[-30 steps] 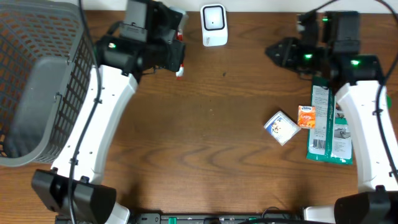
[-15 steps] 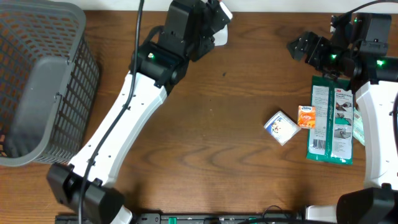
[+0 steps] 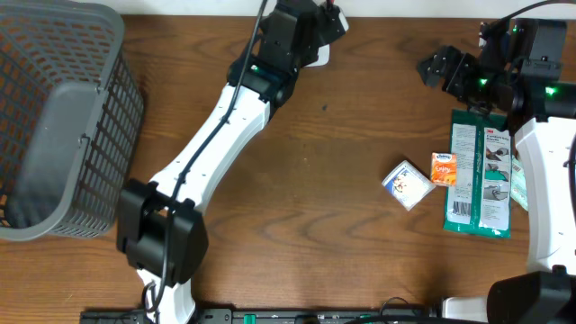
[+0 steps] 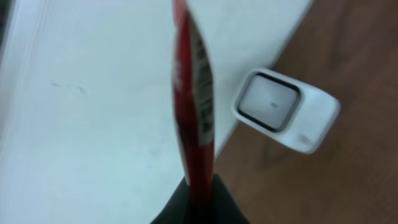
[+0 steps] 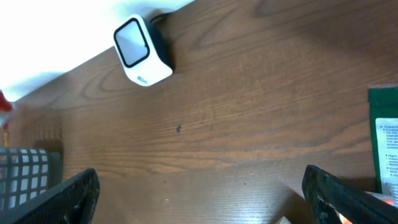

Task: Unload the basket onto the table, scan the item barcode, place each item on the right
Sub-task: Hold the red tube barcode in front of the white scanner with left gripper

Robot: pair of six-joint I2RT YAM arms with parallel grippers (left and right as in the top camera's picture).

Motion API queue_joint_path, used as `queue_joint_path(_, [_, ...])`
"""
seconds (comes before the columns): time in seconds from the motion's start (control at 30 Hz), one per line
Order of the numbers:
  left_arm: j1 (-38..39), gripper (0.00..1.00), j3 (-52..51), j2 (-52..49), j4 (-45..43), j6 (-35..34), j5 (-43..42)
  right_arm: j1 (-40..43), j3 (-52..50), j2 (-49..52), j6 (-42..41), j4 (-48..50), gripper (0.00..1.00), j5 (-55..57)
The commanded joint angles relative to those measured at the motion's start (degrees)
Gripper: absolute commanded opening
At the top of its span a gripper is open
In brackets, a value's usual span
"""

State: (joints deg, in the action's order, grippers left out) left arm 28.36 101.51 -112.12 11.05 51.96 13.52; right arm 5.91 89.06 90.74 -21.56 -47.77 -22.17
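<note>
Checkout drill at a wooden table (image 3: 315, 234): the left gripper (image 3: 329, 13) reaches to the far edge and clamps a thin red packet (image 4: 193, 112) by its lower end, jaws closed on it. The packet stands upright and edge-on to the wrist camera, just beside the white scanner (image 4: 283, 109). That placement looks deliberate: the packet's printed side, where dark lines show but blur too much to read, faces toward the scanner's glass window, so the code can be read without letting go. From overhead the arm covers most of the scanner, and whether the code sits squarely in front of the window cannot be told.

The right gripper (image 3: 438, 70) hangs wide open and holds nothing, parked near the far right of the table, well apart from the scanner — apparently kept out of the way while the other arm presents the item. Beneath and beside that arm lie the goods not in hand: a long green package (image 3: 475, 180), a small orange packet (image 3: 443, 168) touching its edge, and a blue-and-white packet (image 3: 407, 184) just beside that. A grey mesh basket (image 3: 90, 99) sits at the far left.
</note>
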Motion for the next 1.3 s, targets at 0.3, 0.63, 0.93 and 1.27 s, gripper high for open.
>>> queue_joint_path(0.3, [-2.1, 0.07, -0.1, -11.4, -21.4, 12.9, 7.4, 0.1, 0.1, -0.5, 1.0, 0.0, 0.99, 0.3])
queue_joint_path(0.63, [-4.5, 0.07, -0.1, -22.8, -36.8, 20.7, 9.1, 0.1, 0.1, -0.5, 1.0, 0.0, 0.99, 0.3])
queue_joint_path(0.93, [-5.6, 0.07, 0.8, -31.4, -43.0, 27.6, 8.6, 0.1, 0.1, -0.5, 1.0, 0.0, 0.99, 0.3])
queue_joint_path(1.27, [-5.7, 0.07, 0.9, -33.5, -46.3, 31.6, 5.3, 0.1, 0.1, -0.5, 1.0, 0.0, 0.99, 0.3])
